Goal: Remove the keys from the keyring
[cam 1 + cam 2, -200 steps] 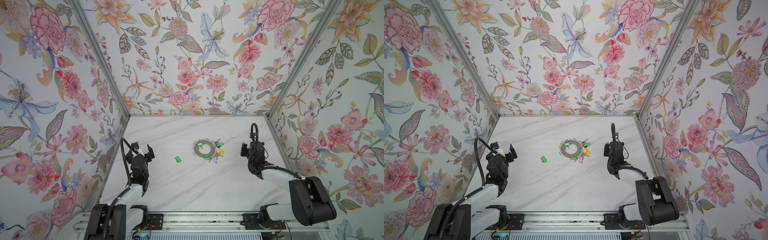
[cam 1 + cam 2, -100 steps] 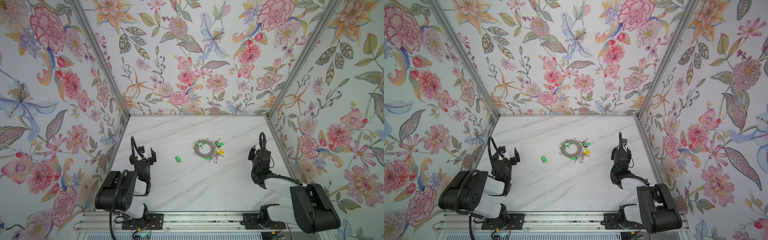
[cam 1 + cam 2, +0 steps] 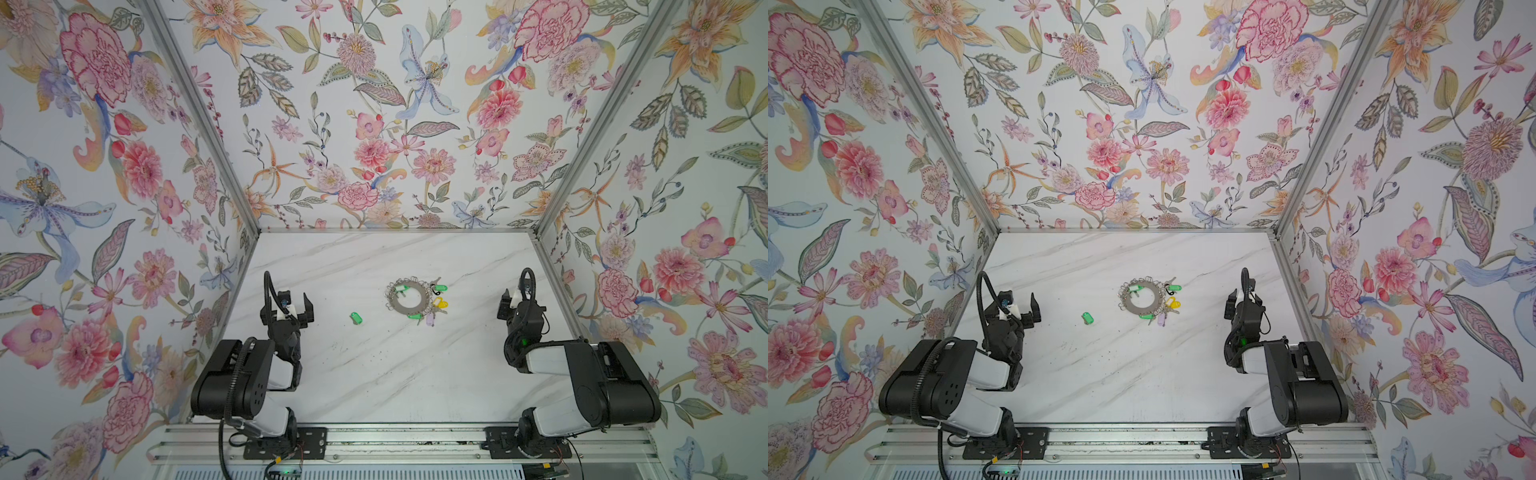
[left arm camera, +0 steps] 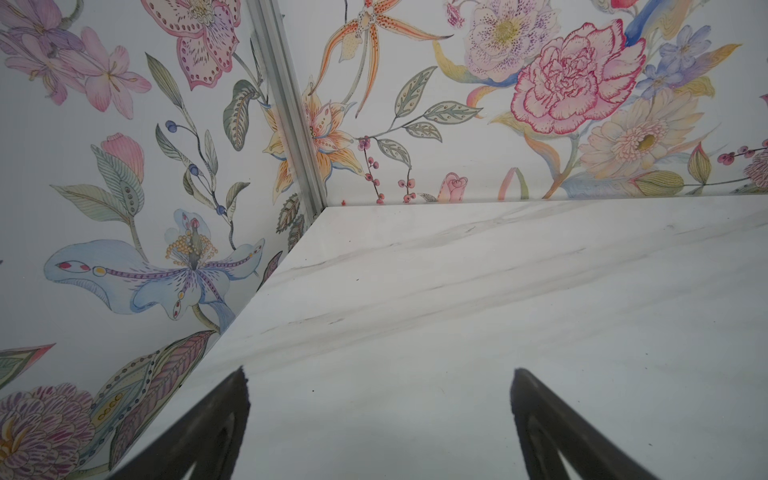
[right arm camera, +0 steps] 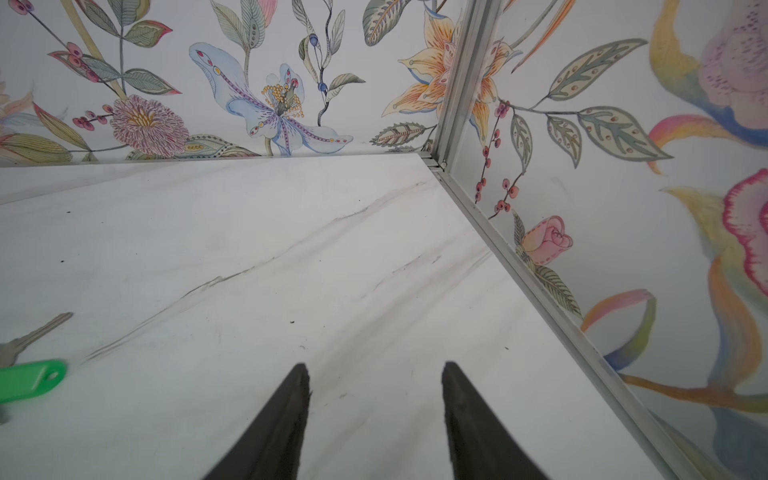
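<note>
Both arms have moved since a second ago. The right claw (image 3: 514, 301) has been pulled rightward, away from the keyring (image 3: 409, 310). Keyring, keys (image 3: 440, 302) and the loose green tag (image 3: 355, 318) are seen unmoved. Left to right now: the left claw (image 3: 287, 304) is held over the left side of the marble tabletop (image 3: 374, 374), jaws spread wide, nothing between them. In the left wrist view only bare marble is seen between its fingers (image 4: 232, 407). The loose green tag is found lying alone on the marble between left claw and keyring, apart from both; whether a key is attached cannot be told. The keyring is laid flat near the table's middle, somewhat toward the back wall, and is seen in both top views. Most keys are clustered along its right and near rim: a green tag, a yellow tag, a lilac tag and another green tag, all still at the ring. One green tag is laid across the ring's far left band. The right claw is held over the right side of the table, well apart from the keys, jaws partly open, narrower than the left's, nothing gripped. In the right wrist view bare marble is seen between its fingers (image 5: 291, 407), with a green tag (image 5: 29, 380) and a metal key blade (image 5: 39, 330) cut off at the frame edge.
</note>
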Controlling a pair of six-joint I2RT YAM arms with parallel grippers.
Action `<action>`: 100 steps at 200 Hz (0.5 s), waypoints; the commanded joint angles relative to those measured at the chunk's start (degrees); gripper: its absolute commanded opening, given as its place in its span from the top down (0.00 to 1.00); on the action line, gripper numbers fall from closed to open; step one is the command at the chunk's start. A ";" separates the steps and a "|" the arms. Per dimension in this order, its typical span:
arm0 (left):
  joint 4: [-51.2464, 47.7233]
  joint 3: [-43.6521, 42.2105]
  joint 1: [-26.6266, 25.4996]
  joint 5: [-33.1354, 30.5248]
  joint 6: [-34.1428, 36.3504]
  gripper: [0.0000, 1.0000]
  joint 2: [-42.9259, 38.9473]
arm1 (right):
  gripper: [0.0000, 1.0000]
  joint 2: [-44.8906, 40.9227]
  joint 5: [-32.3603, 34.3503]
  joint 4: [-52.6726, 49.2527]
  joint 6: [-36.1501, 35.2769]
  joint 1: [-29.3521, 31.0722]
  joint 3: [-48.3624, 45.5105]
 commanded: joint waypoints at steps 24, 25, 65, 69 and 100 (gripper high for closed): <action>-0.23 1.35 0.38 4.44 2.27 0.01 0.18 | 0.01 2.31 -4.73 9.46 -3.19 2.55 -4.50; -0.38 1.35 0.38 4.43 2.27 0.01 0.19 | 0.01 2.31 -4.73 9.46 -3.19 2.55 -4.50; -0.53 3.02 0.40 4.26 2.27 0.01 0.13 | 0.01 1.88 -6.35 4.70 -2.16 1.43 -2.27; -0.50 3.01 0.38 4.23 2.27 0.01 0.11 | 0.01 1.94 -7.02 4.32 -2.08 1.19 -2.01; -0.53 3.02 0.40 4.24 2.27 0.01 0.17 | 0.01 1.66 -10.12 1.51 -1.32 -0.30 -0.88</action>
